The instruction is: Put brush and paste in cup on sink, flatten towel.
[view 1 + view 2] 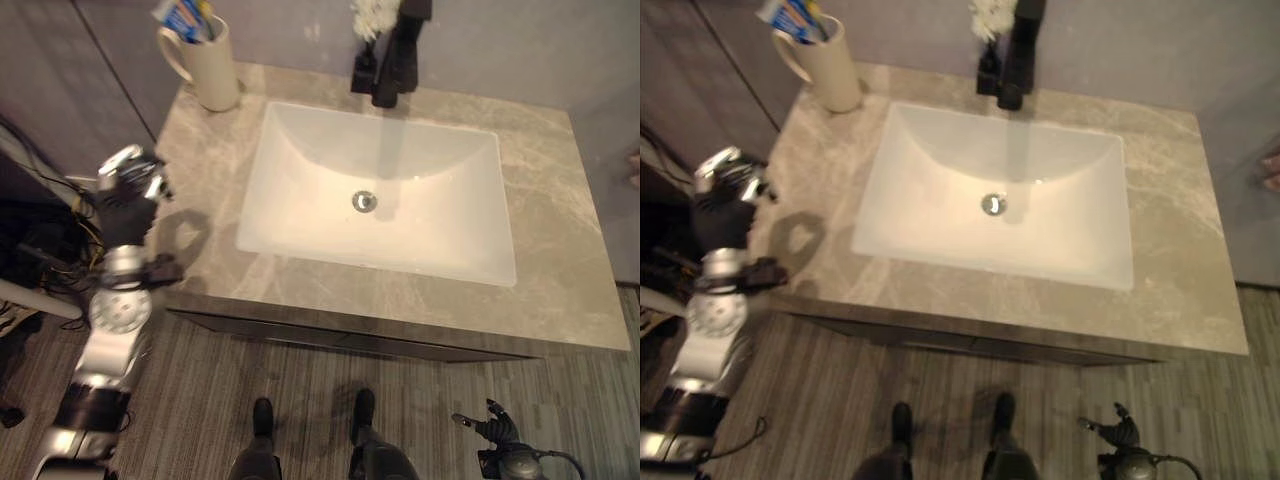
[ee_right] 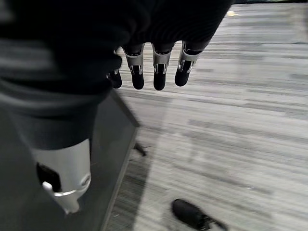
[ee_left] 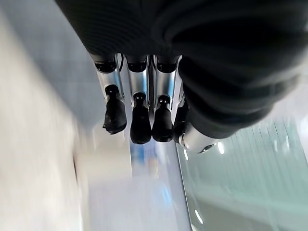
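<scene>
Cup: we see the cream cup [image 1: 212,68] standing upright on the counter's back corner, beyond the basin's left rear corner, handle turned away from the basin.
Brush and paste: we make out a blue-and-white tube [image 1: 183,18] poking from the cup's mouth with something yellowish beside it; we cannot tell brush from paste.
Basin: the white basin [image 1: 300,190] sits sunk in the counter, its metal drain [image 1: 364,201] near the middle.
Tap: a black tap [image 1: 395,60] stands behind the basin's rear edge, with a white tuft [image 1: 368,15] just beside it.
Counter: the grey marbled counter [image 1: 560,260] surrounds the basin.
Left hand: our left hand [image 1: 130,190] hovers at the counter's left edge, left of the basin, fingers [image 3: 140,126] nearly closed and holding nothing.
Right hand: our right hand [image 1: 497,427] hangs low over the striped floor [image 2: 231,120], in front of the basin's right end, fingers relaxed, empty.
</scene>
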{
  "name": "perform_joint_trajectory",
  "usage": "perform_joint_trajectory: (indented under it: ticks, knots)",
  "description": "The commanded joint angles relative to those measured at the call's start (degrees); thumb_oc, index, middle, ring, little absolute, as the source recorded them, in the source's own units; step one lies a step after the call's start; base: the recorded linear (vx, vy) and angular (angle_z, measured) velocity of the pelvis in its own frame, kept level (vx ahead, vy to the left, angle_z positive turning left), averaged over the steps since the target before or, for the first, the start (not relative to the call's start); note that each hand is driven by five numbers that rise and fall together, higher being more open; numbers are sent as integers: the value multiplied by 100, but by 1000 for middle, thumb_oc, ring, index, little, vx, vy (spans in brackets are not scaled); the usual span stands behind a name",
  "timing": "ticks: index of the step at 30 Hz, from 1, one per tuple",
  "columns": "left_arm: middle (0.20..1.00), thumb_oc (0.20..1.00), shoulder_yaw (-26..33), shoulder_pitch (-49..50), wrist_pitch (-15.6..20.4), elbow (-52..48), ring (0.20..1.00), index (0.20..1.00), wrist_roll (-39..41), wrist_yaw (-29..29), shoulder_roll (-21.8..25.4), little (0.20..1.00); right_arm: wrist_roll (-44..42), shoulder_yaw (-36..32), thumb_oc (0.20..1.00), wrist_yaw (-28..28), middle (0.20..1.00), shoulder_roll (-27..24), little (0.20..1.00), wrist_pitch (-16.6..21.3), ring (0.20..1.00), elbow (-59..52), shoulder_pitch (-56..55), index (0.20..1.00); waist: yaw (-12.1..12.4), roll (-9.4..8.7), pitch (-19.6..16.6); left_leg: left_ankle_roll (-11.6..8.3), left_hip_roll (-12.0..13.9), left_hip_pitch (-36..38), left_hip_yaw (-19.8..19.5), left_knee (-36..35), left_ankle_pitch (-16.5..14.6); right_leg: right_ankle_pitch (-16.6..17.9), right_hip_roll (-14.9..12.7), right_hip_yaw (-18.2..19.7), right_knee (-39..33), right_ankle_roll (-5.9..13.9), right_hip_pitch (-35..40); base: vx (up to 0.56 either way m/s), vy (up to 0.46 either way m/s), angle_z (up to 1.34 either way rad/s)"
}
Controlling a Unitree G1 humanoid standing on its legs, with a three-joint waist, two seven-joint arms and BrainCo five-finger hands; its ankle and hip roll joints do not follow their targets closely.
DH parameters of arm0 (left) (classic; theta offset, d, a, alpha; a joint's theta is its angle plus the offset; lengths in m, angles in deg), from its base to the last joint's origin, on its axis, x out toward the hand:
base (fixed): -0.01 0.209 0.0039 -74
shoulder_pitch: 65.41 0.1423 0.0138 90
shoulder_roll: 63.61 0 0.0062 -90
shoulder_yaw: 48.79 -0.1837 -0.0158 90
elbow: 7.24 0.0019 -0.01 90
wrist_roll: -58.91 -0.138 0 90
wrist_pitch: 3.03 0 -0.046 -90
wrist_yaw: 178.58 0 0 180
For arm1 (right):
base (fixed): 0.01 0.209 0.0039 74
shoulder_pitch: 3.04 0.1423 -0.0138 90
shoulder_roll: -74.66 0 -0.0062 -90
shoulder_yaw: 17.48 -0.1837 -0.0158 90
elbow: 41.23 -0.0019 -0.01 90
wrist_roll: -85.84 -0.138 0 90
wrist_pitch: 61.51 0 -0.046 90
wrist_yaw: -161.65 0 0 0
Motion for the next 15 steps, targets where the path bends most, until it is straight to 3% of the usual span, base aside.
perform_joint_trajectory:
  ticks: [1,4,5,6,8,9,10,13,15]
  knots:
    - [200,200,190,-633,273,81,200,200,-223,399,385,200,151,-119,1000,49,1000,-139,1000,-53,1000,37,-56,1000,-230,-7,92,177,-156,-46,-319,101,-278,530,-675,321,402,634,432,10,162,-1]
    - [200,200,480,-22,191,17,200,200,-205,629,368,200,148,-283,1000,135,1000,-212,1000,-46,1000,61,-48,1000,-165,57,55,343,-316,87,-264,392,-475,847,-800,455,950,603,441,13,233,-17]
    - [200,200,397,-73,200,183,200,200,-32,740,378,200,85,-296,1000,199,1000,-218,1000,-20,1000,37,-58,1000,-285,190,102,413,-309,181,-317,558,-540,369,-292,888,1613,412,373,5,211,-24]
    - [200,200,394,-83,205,193,200,200,-28,744,381,200,84,-299,1000,200,1000,-218,1000,-19,1000,37,-54,1000,-277,190,95,410,-305,159,-309,568,-534,369,-289,899,1632,407,342,41,203,-14]
    - [200,200,319,-130,192,275,200,200,-72,848,421,200,36,-274,1000,234,1000,-214,1000,26,1000,42,-130,1000,-376,308,105,470,-337,279,-400,713,-616,-212,187,1146,1896,243,159,63,133,24]
    - [200,200,320,-133,193,277,200,200,-71,849,422,200,36,-274,1000,234,1000,-214,1000,26,1000,42,-128,1000,-373,308,92,467,-335,253,-397,721,-608,-203,189,1150,1901,239,132,129,176,42]
    - [200,200,285,-98,155,282,200,200,-57,936,366,200,-7,-250,1000,281,1000,-197,1000,40,1000,116,-211,1000,-445,404,85,526,-383,413,-487,781,-685,-697,549,1279,1939,52,7,142,140,31]
    - [200,200,318,-21,115,225,200,200,-148,941,312,200,23,-223,1000,279,1000,-199,1000,51,1000,205,-241,1000,-454,423,115,556,-477,626,-444,789,-788,-633,601,1103,1651,32,-60,143,80,13]
    - [200,200,318,149,6,168,200,200,-220,1069,347,200,14,-219,1000,304,1000,-157,1000,33,1000,443,-240,1000,-570,440,186,566,-540,997,-494,703,-941,-189,671,1223,1191,160,-554,215,-20,-6]
